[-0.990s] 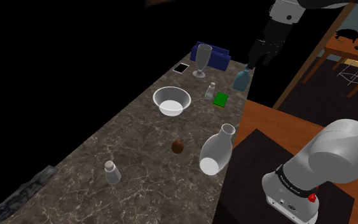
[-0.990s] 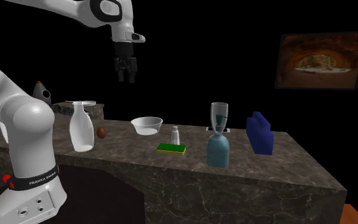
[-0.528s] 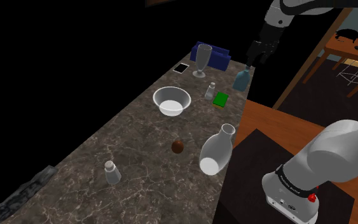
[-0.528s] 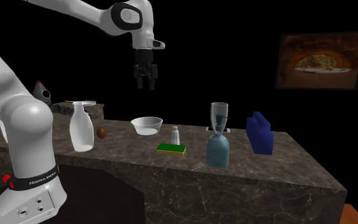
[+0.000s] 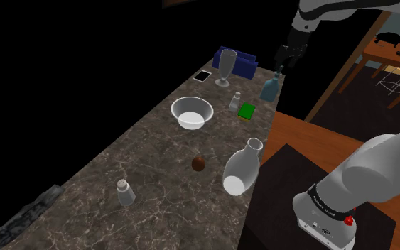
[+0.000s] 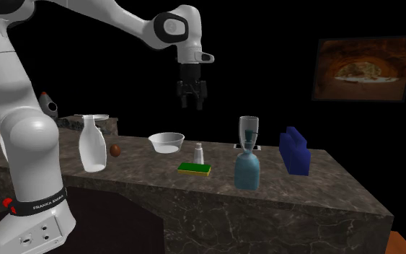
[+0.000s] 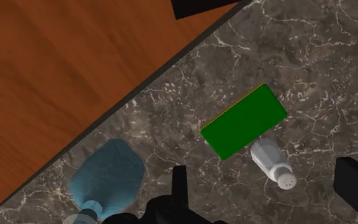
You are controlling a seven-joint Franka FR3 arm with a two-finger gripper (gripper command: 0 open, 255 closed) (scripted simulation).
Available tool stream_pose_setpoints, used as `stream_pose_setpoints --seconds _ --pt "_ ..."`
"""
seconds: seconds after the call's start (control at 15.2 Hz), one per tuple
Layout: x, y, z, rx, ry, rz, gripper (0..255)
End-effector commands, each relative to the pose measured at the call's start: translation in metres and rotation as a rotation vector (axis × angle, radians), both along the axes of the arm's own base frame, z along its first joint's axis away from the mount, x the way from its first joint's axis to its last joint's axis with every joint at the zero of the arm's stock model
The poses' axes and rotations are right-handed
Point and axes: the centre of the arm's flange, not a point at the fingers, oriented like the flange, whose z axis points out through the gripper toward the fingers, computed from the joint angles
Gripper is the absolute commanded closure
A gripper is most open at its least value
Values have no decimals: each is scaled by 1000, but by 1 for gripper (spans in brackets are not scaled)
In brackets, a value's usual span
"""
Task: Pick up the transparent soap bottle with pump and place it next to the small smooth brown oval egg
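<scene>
Claw [image 6: 192,101] hangs high above the table [image 5: 141,153], fingers apart, empty. Blue-tinted soap bottle [image 5: 268,89] stands upright at the table edge, near the green sponge [image 5: 246,111]. Brown egg [image 5: 199,162] lies well apart, near the white carafe [image 5: 242,169].

only readable bit is FRANKA EMIKA, white letters on the black band [image 6: 37,205] low on the arm [image 6: 21,137], shoulder view's lettering too small to read

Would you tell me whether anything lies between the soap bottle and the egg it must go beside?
Yes: the green sponge lies roughly on the line from the soap bottle to the egg, with a small shaker beside it. Nothing visible separates the open gripper from the bottle.
</scene>
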Motion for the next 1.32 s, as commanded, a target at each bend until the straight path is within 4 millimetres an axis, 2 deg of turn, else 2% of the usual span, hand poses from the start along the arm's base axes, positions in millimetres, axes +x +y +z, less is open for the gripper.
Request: stream_pose_setpoints --seconds 0.0,0.92,1.25 --pt "10 -24 -8 -6 1 -6 0" --pt "80 -183 -57 -37 6 -50 0" --pt "82 -189 -80 -38 7 -52 0"
